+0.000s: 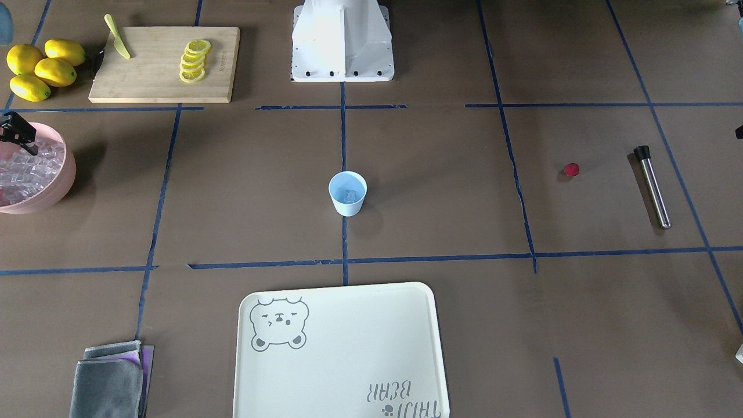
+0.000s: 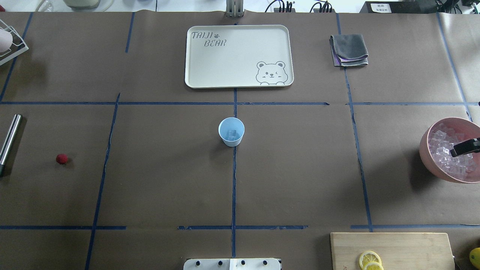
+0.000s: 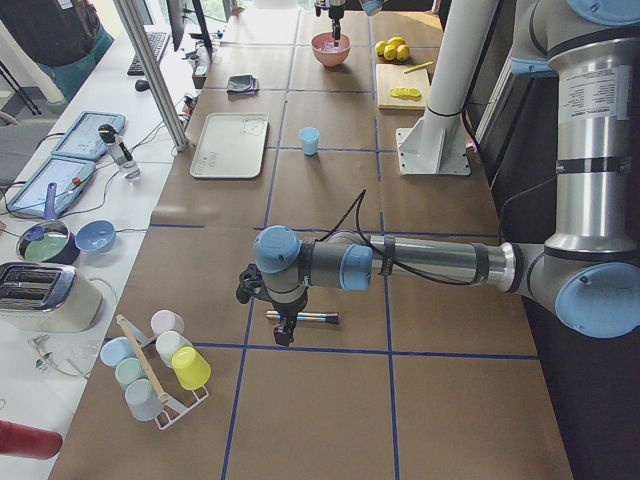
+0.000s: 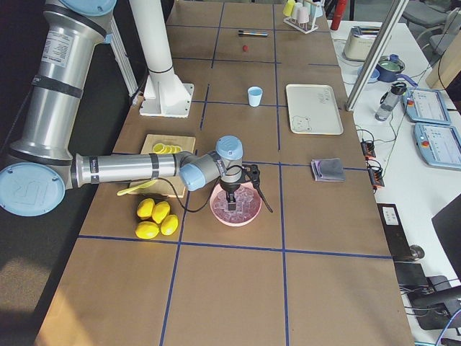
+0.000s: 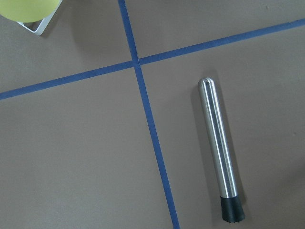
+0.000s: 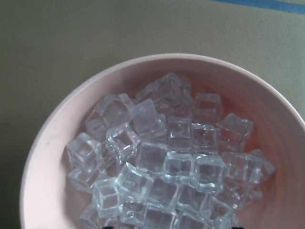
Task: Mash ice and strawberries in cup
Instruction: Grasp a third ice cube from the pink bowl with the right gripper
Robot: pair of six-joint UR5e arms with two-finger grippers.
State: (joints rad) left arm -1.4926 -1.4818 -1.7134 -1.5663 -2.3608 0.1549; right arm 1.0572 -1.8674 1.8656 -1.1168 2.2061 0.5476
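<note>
Left jaws: released or clenched, I cannot tell; right jaws: open, and they hang over the bowl (image 2: 425, 159) of ice (image 6: 167, 157). The cup (image 2: 230, 141), a cube inside, stands mid-bench (image 2: 300, 168), the strawberry (image 2: 62, 159) well apart.

- One light-blue cup (image 1: 348, 208) at mid-table, with one ice cube (image 1: 348, 195) inside.
- One pink bowl (image 1: 68, 174), heaped with ice cubes (image 6: 167, 157) too many to count.
- One strawberry (image 1: 572, 169).
- One steel muddler (image 1: 653, 186) with a black tip.
- Four whole lemons (image 1: 43, 68).
- About five lemon slices (image 1: 193, 61), overlapping in a row.
- One wooden cutting board (image 1: 157, 75).
- One yellow-green knife (image 1: 118, 38).
- One cream tray (image 1: 348, 360) with a bear print.
- One stack of folded grey cloths (image 1: 110, 383).
</note>
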